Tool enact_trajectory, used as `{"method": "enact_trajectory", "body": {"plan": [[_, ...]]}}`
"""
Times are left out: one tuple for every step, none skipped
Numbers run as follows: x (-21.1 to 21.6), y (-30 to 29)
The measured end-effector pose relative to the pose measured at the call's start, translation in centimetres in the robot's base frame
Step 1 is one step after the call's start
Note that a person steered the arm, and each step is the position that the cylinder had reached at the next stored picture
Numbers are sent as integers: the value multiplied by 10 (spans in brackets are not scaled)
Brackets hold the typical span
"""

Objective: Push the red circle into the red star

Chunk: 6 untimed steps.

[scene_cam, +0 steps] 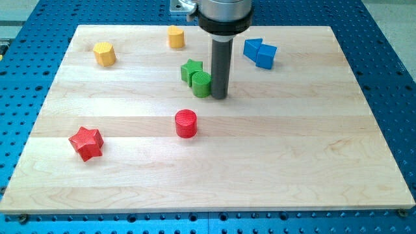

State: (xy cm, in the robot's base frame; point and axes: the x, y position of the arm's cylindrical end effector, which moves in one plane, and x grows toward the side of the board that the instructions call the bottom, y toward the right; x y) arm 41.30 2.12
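Board's left side is holding a yellow block [104, 53] up near the top edge and the red star [86, 143] sitting low, near the bottom left corner. Moving right, another yellow block [175, 37] is hugging the top edge, and the red circle [186, 123] is sitting around the middle, well apart from the star and a bit higher in the view. So the push is going to have to run leftward and slightly down.

Above the circle, a green star [191, 69] and a green cylinder [201, 84] are touching each other, and my tip [219, 97] is resting just beside the cylinder's right side. No claw on me, just a rod, so nothing is getting held or pinched. I'm sitting up and to the right of the circle, not touching it yet, which I'm guessing is a decent start for swinging in behind it.

Further right, two blue blocks [260, 52] are huddling together near the top, out of the way.
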Motion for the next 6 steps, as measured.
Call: {"method": "enact_trajectory", "body": {"plan": [[10,-17],[-6,-28],[46,16],[84,-40],[82,-146],[28,-141]]}}
